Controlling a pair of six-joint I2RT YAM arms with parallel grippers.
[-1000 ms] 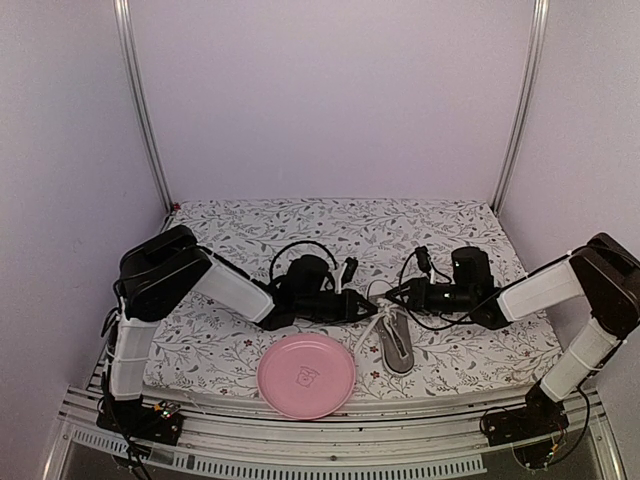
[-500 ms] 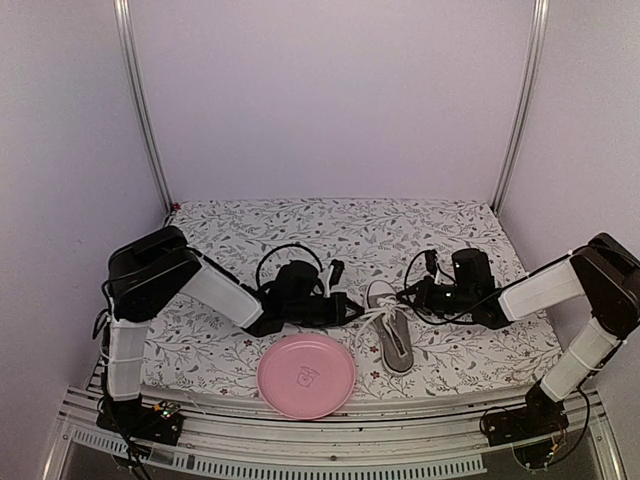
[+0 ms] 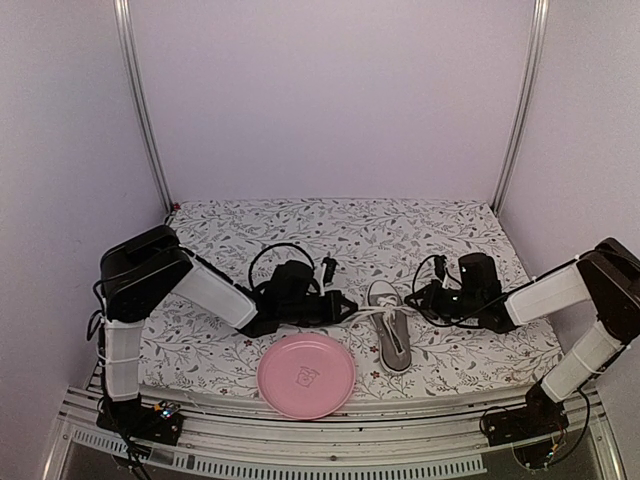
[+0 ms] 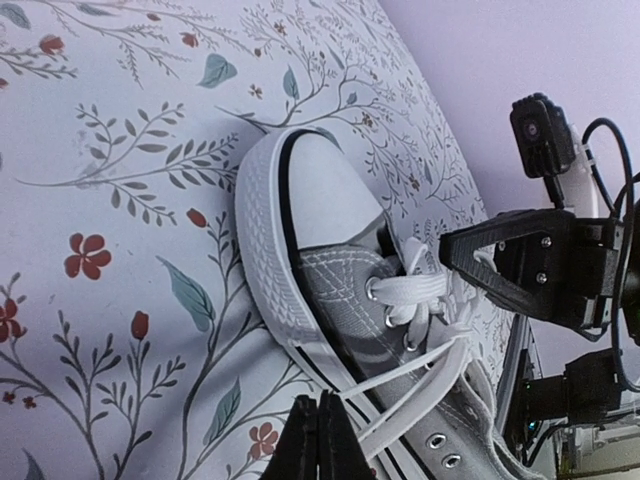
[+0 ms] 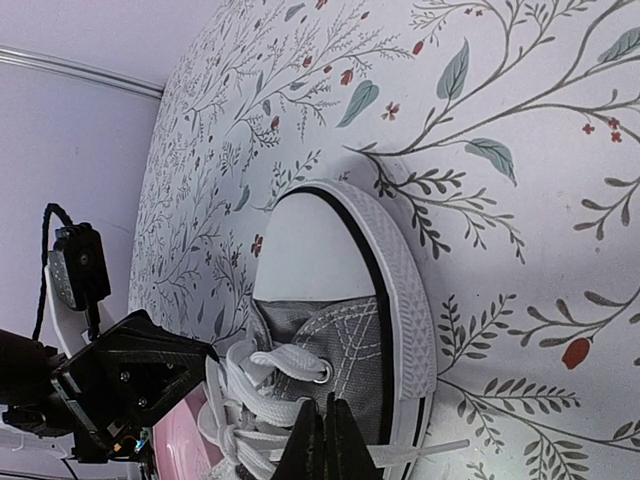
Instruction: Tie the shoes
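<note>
The sneaker (image 4: pixel 335 272) looked light, its white laces (image 4: pixel 410 290) limp and best pinched near the ends; left gripper (image 4: pixel 318 412) and right gripper (image 5: pixel 325 418) each clamped a strand.

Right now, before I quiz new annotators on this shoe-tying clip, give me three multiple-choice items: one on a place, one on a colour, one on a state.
1. The pink plate lies: A) just left of the sneaker; B) under it; C) against the back wall.
2. The sneaker's toe cap is: A) red; B) white; C) black.
3. The left gripper is: A) wide open; B) out of view; C) shut on a lace.
Answers: 1 A, the top view shows it beside the shoe; 2 B, both wrist views show white rubber; 3 C, its fingertips meet where the lace ends.
</note>
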